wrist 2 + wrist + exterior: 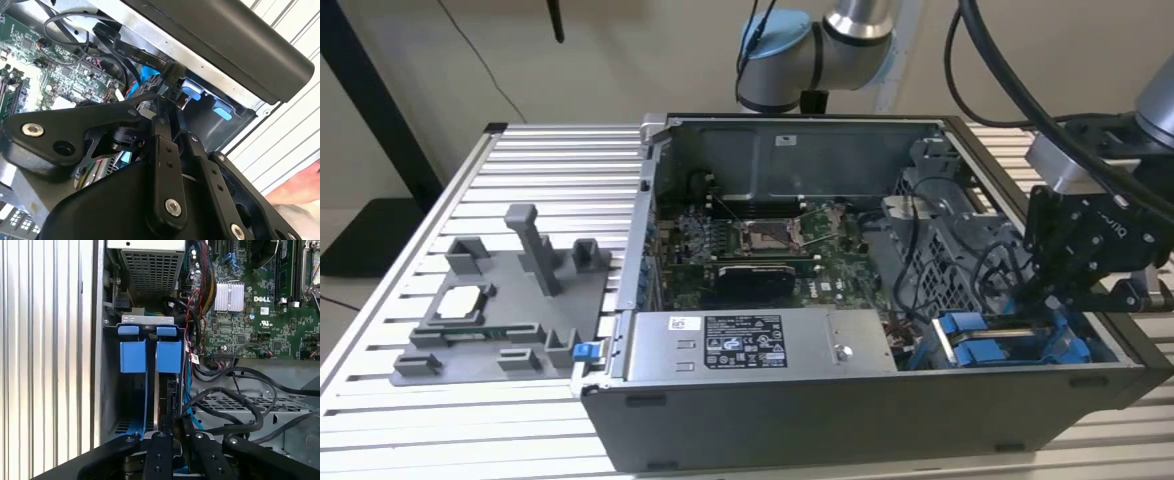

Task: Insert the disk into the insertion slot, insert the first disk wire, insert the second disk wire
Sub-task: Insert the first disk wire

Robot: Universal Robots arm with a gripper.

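Note:
The disk (169, 356) stands edge-on in its blue carrier inside the insertion slot (110, 390), the grey bay at the case's corner, next to a second blue carrier (132, 356). In the exterior view the blue carriers (987, 345) show at the case's near corner on the exterior view's right, with my gripper (1061, 300) just above them. In both wrist views my gripper (172, 422) (167, 102) reaches down at the disk's end, its fingers drawn together on a black connector (171, 395). A flat black disk wire (135, 55) runs from that connector (172, 75) toward the motherboard.
The open computer case (854, 420) lies on a slatted metal table (400, 420). A grey power-supply box (747, 345) and the motherboard (747, 245) lie beside the bay. Loose black cables (235, 405) loop over a perforated cage. A grey fixture (507, 310) stands at the exterior view's left.

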